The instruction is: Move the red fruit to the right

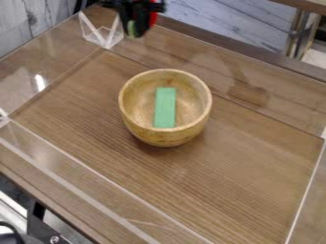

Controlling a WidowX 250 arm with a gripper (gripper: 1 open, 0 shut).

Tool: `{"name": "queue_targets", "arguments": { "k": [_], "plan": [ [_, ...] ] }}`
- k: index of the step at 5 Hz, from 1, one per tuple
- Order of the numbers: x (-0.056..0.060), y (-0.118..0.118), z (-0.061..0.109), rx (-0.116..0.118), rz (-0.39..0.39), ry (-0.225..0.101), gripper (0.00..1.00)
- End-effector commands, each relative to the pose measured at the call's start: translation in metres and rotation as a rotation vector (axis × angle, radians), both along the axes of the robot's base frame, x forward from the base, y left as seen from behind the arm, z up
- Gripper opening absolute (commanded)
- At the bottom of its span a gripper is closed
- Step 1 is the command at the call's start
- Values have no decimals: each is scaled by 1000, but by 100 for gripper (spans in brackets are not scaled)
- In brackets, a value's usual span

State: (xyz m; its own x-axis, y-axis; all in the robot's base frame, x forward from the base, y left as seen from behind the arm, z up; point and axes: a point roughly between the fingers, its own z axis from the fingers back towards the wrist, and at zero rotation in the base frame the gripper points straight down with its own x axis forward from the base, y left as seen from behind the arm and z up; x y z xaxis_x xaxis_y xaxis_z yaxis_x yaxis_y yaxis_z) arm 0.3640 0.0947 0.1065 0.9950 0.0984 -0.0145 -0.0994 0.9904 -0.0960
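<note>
The pincer [137, 21], up past the wooden bowl [165, 108], is blurry and cut off by the top edge. The red fruit [141, 23] in it is mostly hidden.

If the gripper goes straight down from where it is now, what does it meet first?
Probably the bare wooden table behind the wooden bowl. The gripper, shut on the red fruit, seems beyond the bowl's rim, though depth is unclear.
</note>
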Motion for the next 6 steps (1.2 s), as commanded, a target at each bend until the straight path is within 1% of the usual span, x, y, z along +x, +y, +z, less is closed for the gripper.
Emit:
{"name": "queue_targets", "arguments": {
  "k": [1, 2, 3, 4, 5, 6],
  "plan": [
    [11, -48, 23, 12, -48, -89, 0],
    [8, -90, 8, 6, -89, -74, 0],
    [7, -108, 11, -5, -161, -91, 0],
    [7, -104, 6, -2, -194, -96, 0],
    [8, -111, -9, 1, -261, -106, 0],
    [8, -116, -21, 2, -311, -115, 0]
  ]
}}
